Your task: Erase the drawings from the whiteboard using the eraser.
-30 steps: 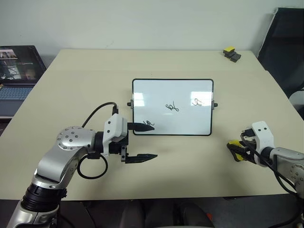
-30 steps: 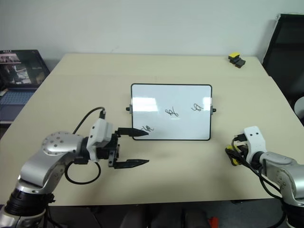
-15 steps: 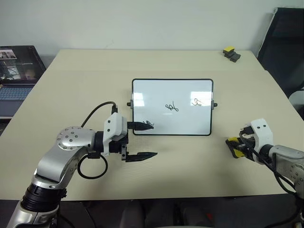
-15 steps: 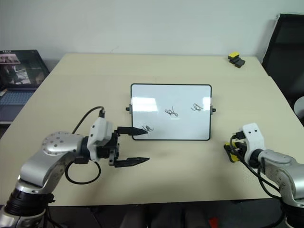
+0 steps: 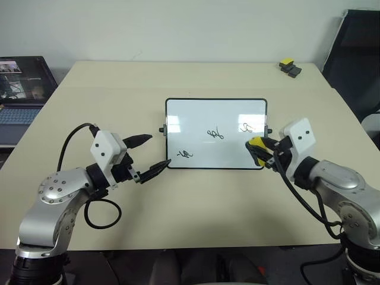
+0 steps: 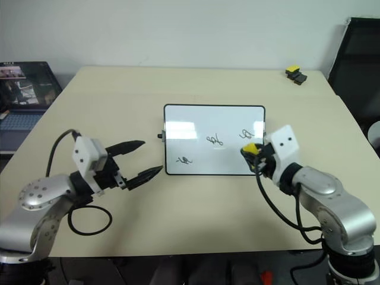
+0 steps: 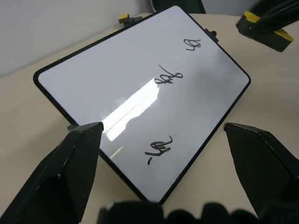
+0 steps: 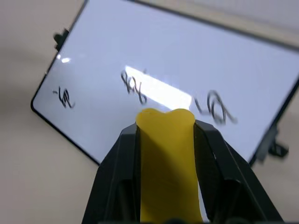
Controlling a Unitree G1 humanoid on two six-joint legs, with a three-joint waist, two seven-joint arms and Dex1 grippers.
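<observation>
Yellow eraser [image 8: 167, 163] base hidden between right claw [image 5: 262, 152] fingers.

Left pincer [image 5: 144, 157] agape, right pincer [image 5: 259, 151] clamped.

You are looking over a large beige table [image 5: 196, 77] with rounded far corners, its pale top taking up most of the scene. A plain white wall [image 5: 178, 27] is running behind it, evenly lit, and overhead light is glaring softly off the surfaces. At the robot's far left, a laptop [image 5: 21, 89] is sitting open on a lower surface beside the table, its screen glowing. At the far right, a black chair [image 5: 356, 53] is standing against the wall. Near the table's far right corner, a small black block with a yellow top [image 5: 288, 66] is resting against other dark blocks.
</observation>
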